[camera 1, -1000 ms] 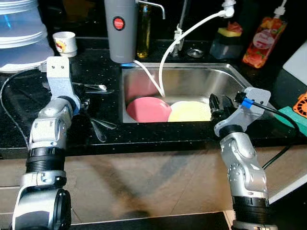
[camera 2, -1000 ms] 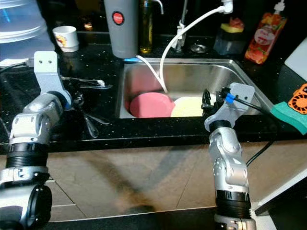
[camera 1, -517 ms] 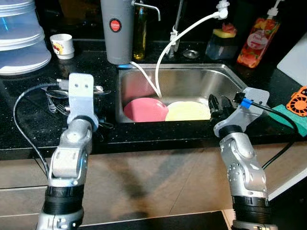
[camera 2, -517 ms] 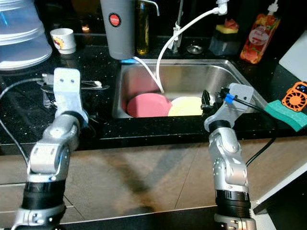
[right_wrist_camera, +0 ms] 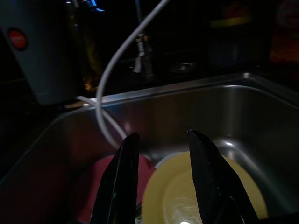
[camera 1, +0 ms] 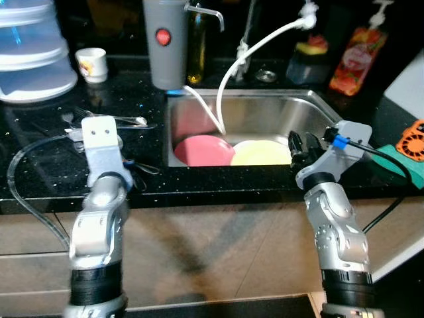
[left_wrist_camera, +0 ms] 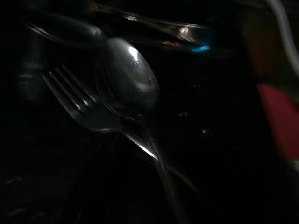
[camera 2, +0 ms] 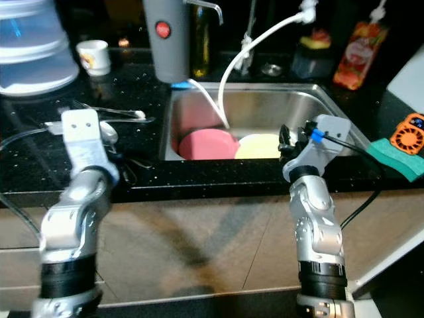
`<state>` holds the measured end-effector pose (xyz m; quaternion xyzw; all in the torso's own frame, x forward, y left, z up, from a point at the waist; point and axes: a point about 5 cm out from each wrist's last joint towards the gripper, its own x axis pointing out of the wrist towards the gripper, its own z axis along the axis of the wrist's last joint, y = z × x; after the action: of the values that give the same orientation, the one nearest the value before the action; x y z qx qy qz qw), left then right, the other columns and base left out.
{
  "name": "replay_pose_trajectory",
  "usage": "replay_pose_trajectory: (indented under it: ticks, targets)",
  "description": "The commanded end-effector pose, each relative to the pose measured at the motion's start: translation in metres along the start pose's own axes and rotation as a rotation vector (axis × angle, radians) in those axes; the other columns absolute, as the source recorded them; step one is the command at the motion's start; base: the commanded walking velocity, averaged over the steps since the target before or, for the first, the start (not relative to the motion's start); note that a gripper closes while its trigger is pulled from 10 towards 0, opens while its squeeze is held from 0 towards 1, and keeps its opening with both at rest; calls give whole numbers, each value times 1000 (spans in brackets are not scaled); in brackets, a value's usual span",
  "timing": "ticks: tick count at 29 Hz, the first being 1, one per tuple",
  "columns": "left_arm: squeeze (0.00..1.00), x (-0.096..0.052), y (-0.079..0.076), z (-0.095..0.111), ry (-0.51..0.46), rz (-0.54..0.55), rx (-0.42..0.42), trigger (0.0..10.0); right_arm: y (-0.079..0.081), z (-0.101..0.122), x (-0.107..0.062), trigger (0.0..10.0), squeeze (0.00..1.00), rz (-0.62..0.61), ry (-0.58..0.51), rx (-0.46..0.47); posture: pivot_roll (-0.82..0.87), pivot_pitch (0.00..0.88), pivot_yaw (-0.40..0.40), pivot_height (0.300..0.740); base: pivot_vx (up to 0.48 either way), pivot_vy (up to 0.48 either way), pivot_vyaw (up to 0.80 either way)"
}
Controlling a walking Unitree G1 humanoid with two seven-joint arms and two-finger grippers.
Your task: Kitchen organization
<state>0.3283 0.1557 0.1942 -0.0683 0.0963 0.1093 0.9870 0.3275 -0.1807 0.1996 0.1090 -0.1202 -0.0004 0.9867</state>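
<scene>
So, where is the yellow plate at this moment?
The yellow plate lies in the sink, beside the pink plate on its left, just ahead of the right tool.

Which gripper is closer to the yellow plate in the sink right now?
The right gripper. It hovers at the sink's front edge just above the yellow plate, jaws open. The left gripper is over the counter by the cutlery, beyond the pink plate.

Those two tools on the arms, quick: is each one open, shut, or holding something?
Left tool: over the cutlery on the counter; cannot be told.
Right tool: open, empty, above the yellow plate in the sink.
</scene>
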Motion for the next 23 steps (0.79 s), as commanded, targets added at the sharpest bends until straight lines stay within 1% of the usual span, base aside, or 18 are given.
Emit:
replay_pose_trajectory:
  ticks: [1, 2, 3, 5, 6, 7, 8, 11, 12, 14, 15, 16, 17, 19, 21, 23]
  targets:
    - [0, 9, -8, -13, 92, -4, -77, 10000, -1, -2, 1, 10000, 0, -4, 5, -2, 106, 0, -55, 740, 0, 0, 0]
    - [0, 13, -12, -15, 108, 3, -108, 10000, -1, -2, 1, 10000, 0, -5, 4, -2, 106, 0, -55, 740, 0, 0, 0]
    - [0, 16, -15, -18, 133, 7, -163, 10000, -1, -2, 0, 10000, 0, -7, 3, -1, 106, 0, -55, 740, 0, 0, 0]
    - [0, 20, -21, -26, 187, 34, -244, 10000, -1, -2, -1, 10000, 0, -8, 2, -1, 88, 0, -46, 740, 0, 0, 0]
    - [0, 22, -23, -33, 230, 65, -279, 6235, -2, -2, -2, 10000, 0, -12, 0, -2, 88, 0, -46, 740, 0, 0, 0]
    - [0, 22, -23, -33, 230, 65, -279, 6235, -2, -2, -2, 10000, 0, -12, 0, -2, 88, 0, -46, 740, 0, 0, 0]
    - [0, 22, -22, -39, 262, 98, -280, 0, -3, -2, -3, 10000, 0, -19, -1, -5, 78, 0, -40, 740, 0, 0, 0]
    - [0, 23, -19, -44, 285, 125, -268, 0, -5, -1, -4, 10000, 0, -26, -2, -6, 78, 0, -40, 740, 0, 0, 0]
    - [0, 25, -14, -48, 302, 154, -234, 0, -7, -1, -5, 10000, 0, -32, -2, -7, 78, 0, -40, 740, 0, 0, 0]
    - [0, 26, -7, -53, 327, 194, -212, 0, -8, -1, -5, 10000, 0, -36, -2, -8, 74, 0, -37, 740, 0, 0, 0]
    - [0, 27, 0, -57, 335, 224, -183, 0, -8, -1, -6, 10000, 0, -37, -2, -8, 73, 0, -38, 740, 0, 0, 0]
    - [0, 28, 3, -57, 332, 236, -168, 0, -8, -1, -6, 10000, 0, -37, -1, -8, 73, 0, -38, 740, 0, 0, 0]
    - [0, 30, 6, -56, 325, 246, -147, 0, -8, -1, -6, 10000, 0, -37, -1, -8, 76, 0, -40, 740, 0, 0, 0]
    - [0, 32, 14, -51, 281, 283, -72, 0, -7, -2, -5, 10000, 0, -37, -1, -7, 76, 0, -40, 740, 0, 0, 0]
    - [0, 36, 27, -43, 221, 328, -11, 0, -7, -1, -4, 10000, 0, -35, -2, -6, 79, 0, -43, 740, 0, 0, 0]
    - [0, 38, 38, -37, 181, 362, 12, 0, -7, -1, -3, 10000, 0, -33, -3, -6, 81, 0, -46, 740, 0, 0, 0]
